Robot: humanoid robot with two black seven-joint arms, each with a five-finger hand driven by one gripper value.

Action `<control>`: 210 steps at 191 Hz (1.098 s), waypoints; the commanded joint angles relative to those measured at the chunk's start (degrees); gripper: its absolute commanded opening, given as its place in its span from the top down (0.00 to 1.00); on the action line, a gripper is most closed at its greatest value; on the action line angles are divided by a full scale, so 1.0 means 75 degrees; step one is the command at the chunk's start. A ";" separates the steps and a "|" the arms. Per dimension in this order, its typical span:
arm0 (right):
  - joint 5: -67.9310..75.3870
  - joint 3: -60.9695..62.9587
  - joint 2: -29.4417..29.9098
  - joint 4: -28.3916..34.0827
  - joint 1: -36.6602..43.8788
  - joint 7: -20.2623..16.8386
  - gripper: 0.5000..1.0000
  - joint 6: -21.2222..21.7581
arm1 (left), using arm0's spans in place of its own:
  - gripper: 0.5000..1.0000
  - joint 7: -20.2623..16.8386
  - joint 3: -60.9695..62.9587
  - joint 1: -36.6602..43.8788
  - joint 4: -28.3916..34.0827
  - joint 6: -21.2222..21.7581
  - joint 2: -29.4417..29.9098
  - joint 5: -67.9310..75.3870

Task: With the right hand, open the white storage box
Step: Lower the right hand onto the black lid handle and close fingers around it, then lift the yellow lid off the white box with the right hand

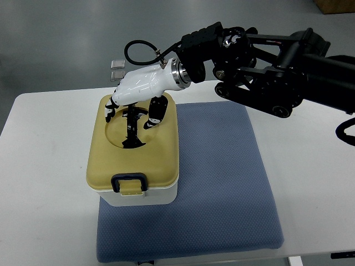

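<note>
Rounded yellowish lid (pixel 161 160), glossy white right hand (pixel 136 91) above.

Lighting's bright and even, coming from overhead. The table (pixel 310 166) runs almost blown-out white toward its right edge. Shadows are soft; a black handle sits in the lid (pixel 133 147) recess under the hand (pixel 138 88). The black arm (pixel 277 72) loses detail. Focus is decent everywhere, with no obvious blur or edge warping.

White table (pixel 44 166), blue mat (pixel 222 177) lying flat on it, white storage box (pixel 133 160) on left part of mat
</note>
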 commanded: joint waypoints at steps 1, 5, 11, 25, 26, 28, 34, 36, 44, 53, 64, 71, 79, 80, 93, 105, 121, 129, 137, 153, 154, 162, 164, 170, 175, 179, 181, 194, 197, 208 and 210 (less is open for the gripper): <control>0.0012 0.0002 0.0013 0.0000 -0.0018 0.0000 0.48 0.0036 | 0.00 0.0000 -0.0006 0.0009 0.0000 0.0002 0.0000 0.0000; 0.0012 0.0002 0.0013 0.0000 -0.0006 0.0000 0.49 0.0036 | 0.00 0.0000 -0.0006 -0.0003 0.0000 0.0002 0.0000 0.0000; 0.0012 0.0014 0.0013 0.0012 -0.0018 0.0000 0.50 0.0048 | 0.00 0.0000 -0.0006 -0.0003 0.0000 0.0002 0.0000 0.0000; 0.0012 0.0014 0.0025 0.0012 -0.0018 0.0000 0.55 0.0060 | 0.00 0.0000 0.0005 -0.0003 0.0000 0.0002 0.0000 0.0000; 0.0012 0.0014 0.0025 0.0012 -0.0018 0.0000 0.55 0.0060 | 0.00 0.0000 0.0005 -0.0003 0.0000 0.0002 0.0000 0.0000; 0.0012 0.0014 0.0025 0.0012 -0.0018 0.0000 0.55 0.0060 | 0.00 0.0000 -0.0006 -0.0003 0.0000 0.0002 0.0000 0.0000; 0.0012 0.0014 0.0037 0.0012 -0.0018 0.0000 0.56 0.0060 | 0.00 0.0000 -0.0006 -0.0003 0.0000 0.0002 0.0000 0.0000; 0.0012 0.0014 0.0037 0.0012 -0.0018 0.0000 0.56 0.0060 | 0.00 0.0000 -0.0006 0.0009 0.0000 0.0002 0.0000 0.0000; 0.0012 0.0014 0.0037 0.0024 -0.0018 0.0011 0.60 0.0060 | 0.00 0.0000 -0.0006 -0.0003 0.0000 0.0002 0.0000 0.0000; 0.0012 0.0014 0.0048 0.0024 -0.0018 0.0011 0.64 0.0060 | 0.00 0.0000 0.0005 0.0009 0.0000 0.0002 0.0000 0.0000; 0.0023 0.0014 0.0048 0.0035 -0.0030 0.0023 0.70 0.0060 | 0.00 0.0000 -0.0006 -0.0003 0.0000 0.0002 0.0000 0.0000; 0.0023 0.0014 0.0048 0.0035 -0.0030 0.0023 0.71 0.0060 | 0.00 0.0000 -0.0006 0.0009 0.0000 0.0002 0.0000 0.0000; 0.0023 0.0014 0.0048 0.0036 -0.0030 0.0023 0.77 0.0060 | 0.00 0.0000 0.0005 -0.0003 0.0000 0.0002 0.0000 0.0000; 0.0023 0.0014 0.0048 0.0036 -0.0030 0.0023 0.77 0.0060 | 0.00 0.0000 0.0005 -0.0003 0.0000 0.0002 0.0000 0.0000; 0.0023 0.0014 0.0048 0.0036 -0.0030 0.0023 0.85 0.0060 | 0.00 0.0000 0.0005 0.0009 0.0000 0.0002 0.0000 0.0000; 0.0023 0.0026 0.0060 0.0036 -0.0030 0.0035 0.92 0.0060 | 0.00 0.0000 0.0005 0.0009 0.0000 0.0002 0.0000 0.0000; 0.0035 0.0037 0.0060 0.0047 -0.0030 0.0035 1.00 0.0048 | 0.00 0.0000 0.0005 -0.0003 0.0000 0.0002 0.0000 0.0000; 0.0047 0.0049 0.0060 0.0047 -0.0030 0.0047 1.00 0.0048 | 0.00 0.0000 0.0005 -0.0003 0.0000 0.0002 0.0000 0.0000; 0.0059 0.0084 0.0060 0.0047 -0.0030 0.0047 1.00 0.0048 | 0.00 0.0000 0.0005 -0.0003 0.0000 0.0002 0.0000 0.0000; 0.0082 0.0119 0.0048 0.0059 -0.0030 0.0047 1.00 0.0036 | 0.00 0.0000 0.0005 0.0009 0.0000 0.0002 0.0000 0.0000; 0.0082 0.0119 0.0048 0.0059 -0.0030 0.0058 1.00 0.0036 | 0.00 0.0000 -0.0006 -0.0003 0.0000 0.0002 0.0000 0.0000; 0.0094 0.0119 0.0037 0.0071 -0.0030 0.0058 1.00 0.0025 | 0.00 0.0000 -0.0006 0.0009 0.0000 0.0002 0.0000 0.0000; 0.0105 0.0119 0.0025 0.0071 -0.0030 0.0058 1.00 0.0025 | 0.00 0.0000 -0.0006 -0.0003 0.0000 0.0002 0.0000 0.0000; 0.0105 0.0143 0.0025 0.0082 -0.0018 0.0058 1.00 0.0025 | 0.00 0.0000 0.0005 -0.0003 0.0000 0.0002 0.0000 0.0000; 0.0117 0.0143 0.0013 0.0082 -0.0018 0.0082 1.00 0.0025 | 0.00 0.0000 -0.0006 -0.0003 0.0000 0.0002 0.0000 0.0000; 0.0117 0.0154 0.0013 0.0082 -0.0018 0.0117 1.00 0.0025 | 0.00 0.0000 -0.0006 -0.0003 0.0000 0.0002 0.0000 0.0000; 0.0117 0.0154 0.0002 0.0082 -0.0007 0.0129 1.00 0.0025 | 0.00 0.0000 0.0005 0.0009 0.0000 0.0002 0.0000 0.0000; 0.0117 0.0154 -0.0010 0.0094 0.0017 0.0234 1.00 0.0036 | 0.00 0.0000 -0.0006 -0.0003 0.0000 0.0002 0.0000 0.0000; 0.0117 0.0154 -0.0010 0.0094 0.0029 0.0246 1.00 0.0025 | 0.00 0.0000 -0.0006 0.0009 0.0000 0.0002 0.0000 0.0000; 0.0117 0.0213 -0.0022 0.0106 0.0064 0.0269 1.00 0.0036 | 0.00 0.0000 0.0005 0.0009 0.0000 0.0002 0.0000 0.0000; 0.0117 0.0236 -0.0022 0.0106 0.0076 0.0269 1.00 0.0048 | 0.00 0.0000 -0.0006 -0.0003 0.0000 0.0002 0.0000 0.0000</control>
